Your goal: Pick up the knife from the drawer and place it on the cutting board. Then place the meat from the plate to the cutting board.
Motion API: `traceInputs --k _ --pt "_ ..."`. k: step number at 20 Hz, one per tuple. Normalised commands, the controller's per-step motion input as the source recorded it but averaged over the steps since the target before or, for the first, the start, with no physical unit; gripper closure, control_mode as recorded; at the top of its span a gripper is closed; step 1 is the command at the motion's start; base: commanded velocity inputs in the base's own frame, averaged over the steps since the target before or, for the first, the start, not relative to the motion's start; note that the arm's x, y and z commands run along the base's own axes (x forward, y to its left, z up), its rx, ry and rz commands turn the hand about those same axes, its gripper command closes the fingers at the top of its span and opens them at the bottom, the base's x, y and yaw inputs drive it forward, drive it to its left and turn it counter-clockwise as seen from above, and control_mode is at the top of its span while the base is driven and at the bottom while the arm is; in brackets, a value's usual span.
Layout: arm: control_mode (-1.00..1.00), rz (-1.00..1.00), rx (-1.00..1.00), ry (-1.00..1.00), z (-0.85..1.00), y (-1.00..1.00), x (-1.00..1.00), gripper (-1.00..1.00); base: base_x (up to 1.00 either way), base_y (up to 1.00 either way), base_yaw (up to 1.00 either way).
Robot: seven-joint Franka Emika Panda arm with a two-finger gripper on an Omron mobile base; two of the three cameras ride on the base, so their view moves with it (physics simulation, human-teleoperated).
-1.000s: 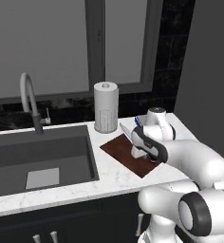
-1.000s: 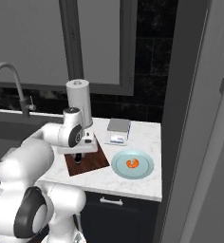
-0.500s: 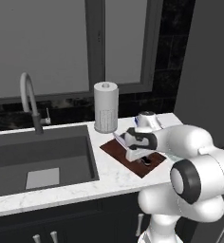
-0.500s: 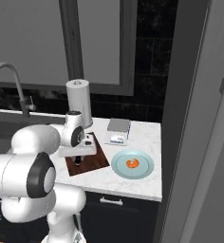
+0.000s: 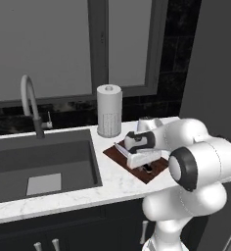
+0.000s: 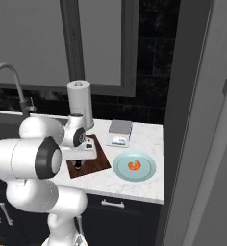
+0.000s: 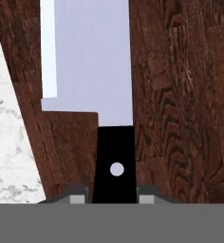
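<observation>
The gripper (image 7: pixel 115 197) is closed on the black handle of the knife (image 7: pixel 92 71), as is seen in the hand view: one dark finger tip (image 7: pixel 77 195) stands on each side of the handle, close against it. From the fingers the silver blade runs straight ahead, over the cutting board (image 7: pixel 180 95). The dark reddish-brown wood of the board is seen directly under the gripper and on both sides of the blade. Whether the blade touches the wood cannot be told. At the left edge of the hand view a piece of the white marble counter (image 7: pixel 9 156) is seen beside the board.

In the base views the gripper (image 5: pixel 148 168) is held low over the cutting board (image 5: pixel 118 153), near the counter's front edge. Behind the gripper, towards the wall, a paper towel roll (image 5: pixel 109 110) stands upright. In the right base view the meat (image 6: pixel 133 166) is seen on a pale blue plate (image 6: pixel 120 166), to the right of the gripper (image 6: pixel 78 165) and just beside the board (image 6: pixel 97 161).
</observation>
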Motion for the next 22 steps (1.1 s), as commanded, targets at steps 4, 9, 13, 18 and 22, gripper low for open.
traceInputs --k 4,9,13,18,22 --pt "-1.00 0.00 0.00 0.00 -0.22 0.03 0.00 1.00 0.00 0.00 0.00" --pt "-1.00 0.00 0.00 0.00 -0.05 0.12 0.00 -1.00 0.00 0.00 0.00" --pt "-1.00 0.00 0.00 -0.04 0.00 0.01 0.00 -1.00 0.00 0.00 0.00" --pt "-1.00 0.00 0.00 -0.04 0.20 -0.01 0.00 -1.00 0.00 0.00 0.00" --pt "-1.00 0.00 0.00 -0.02 0.55 -0.25 0.00 -1.00 0.00 0.00 0.00"
